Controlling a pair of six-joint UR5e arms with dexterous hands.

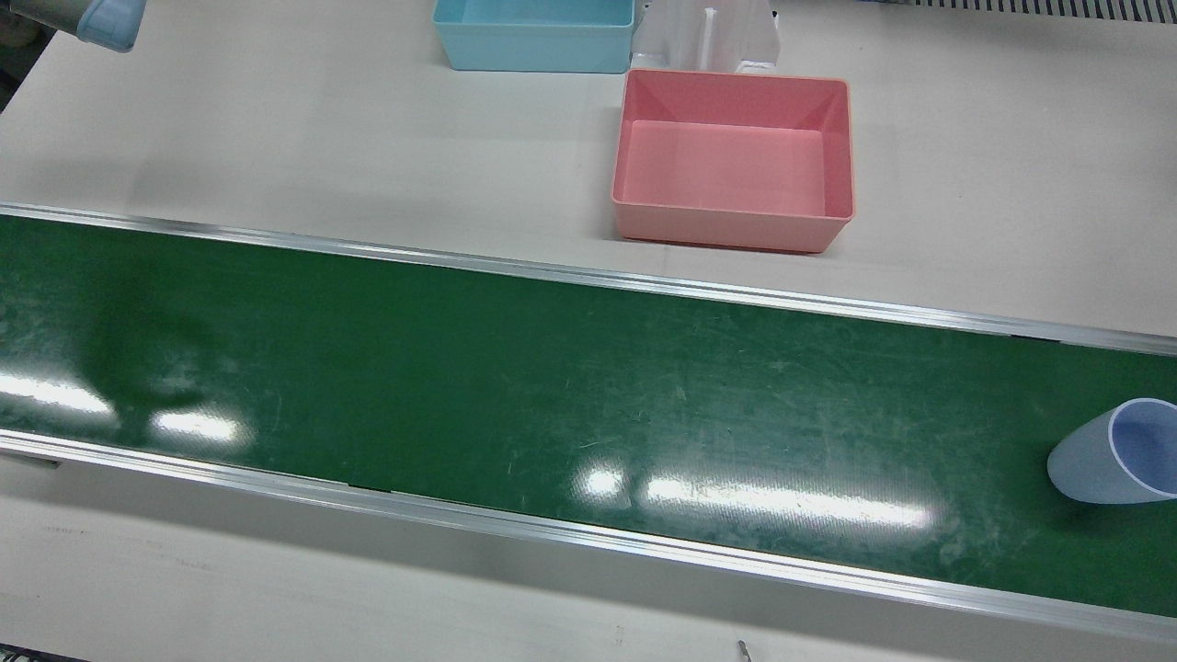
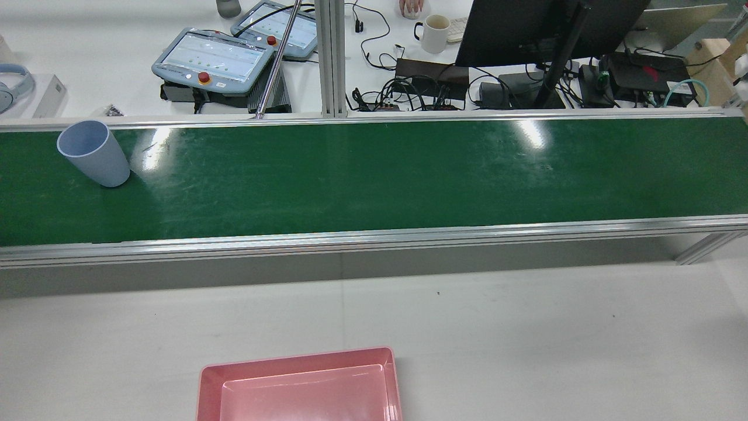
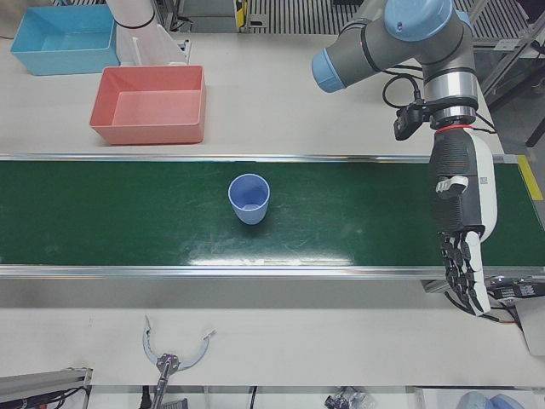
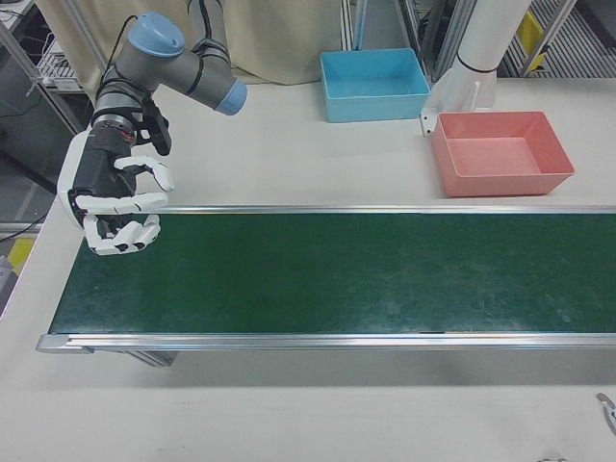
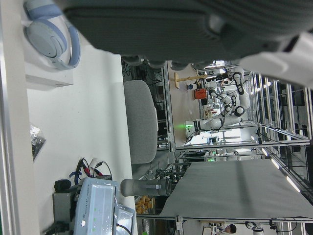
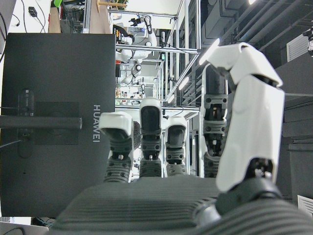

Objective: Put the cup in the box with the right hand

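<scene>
On the operators' side of the table, nearest the front cameras, runs the green conveyor belt (image 1: 552,405), and the blue cup (image 3: 249,198) stands upright on it, mouth up, with nothing touching it. It sits toward the robot's left end of the belt: at the far left in the rear view and at the right edge of the front view.

Over that same end, the left hand (image 3: 461,247) hangs with its fingers stretched out and pointing nearly level out past the belt's near rail, holding nothing, well apart from the cup.

At the opposite end, the right hand (image 4: 117,207) hovers above the belt's edge, fingers curled loosely but parted, empty. The whole length of the belt lies between it and the cup.

Farther back, beyond the belt on the pale table, the pink box (image 1: 733,158) sits empty, and behind it the blue box (image 1: 533,32) is empty too; the task does not say which box is meant.

Judged from this, nothing of the task is done: reaching the cup, grasping it, carrying it over and releasing it in a box all remain.
</scene>
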